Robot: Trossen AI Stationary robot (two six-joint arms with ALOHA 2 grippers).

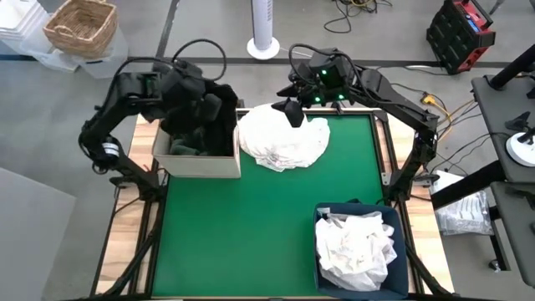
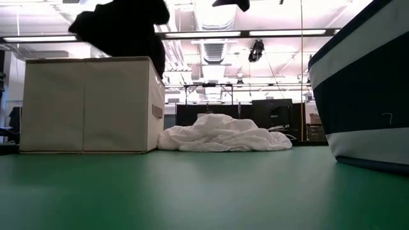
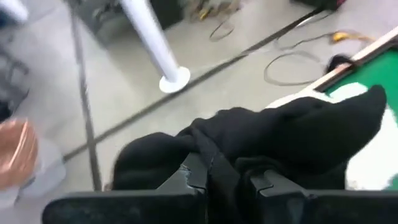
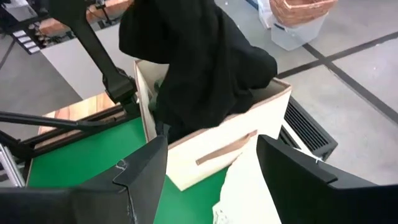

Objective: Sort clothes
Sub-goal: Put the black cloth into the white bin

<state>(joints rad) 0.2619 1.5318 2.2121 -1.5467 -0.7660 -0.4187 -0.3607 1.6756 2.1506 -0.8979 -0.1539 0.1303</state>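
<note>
Green felt covers the table (image 1: 251, 234), and the beige box (image 1: 197, 160) at its far left corner serves as the landmark. Directly above that box the left gripper (image 3: 225, 180) has its fingers pressed together on a black garment (image 1: 194, 104), which hangs partly over the rim, with more dark clothes already inside. Just to the right of the box lies a heap of white clothes (image 1: 282, 140), and the right gripper (image 1: 294, 113) hovers over it with fingers spread and empty. Well to the right of the box, at the near edge, a navy bin (image 1: 405, 251) holds white clothes. The dark piece appears ready to drop; the next move calls for letting go squarely over the opening. How much of the garment is inside the box is hard to judge, and the heap's layers cannot be told apart.
</note>
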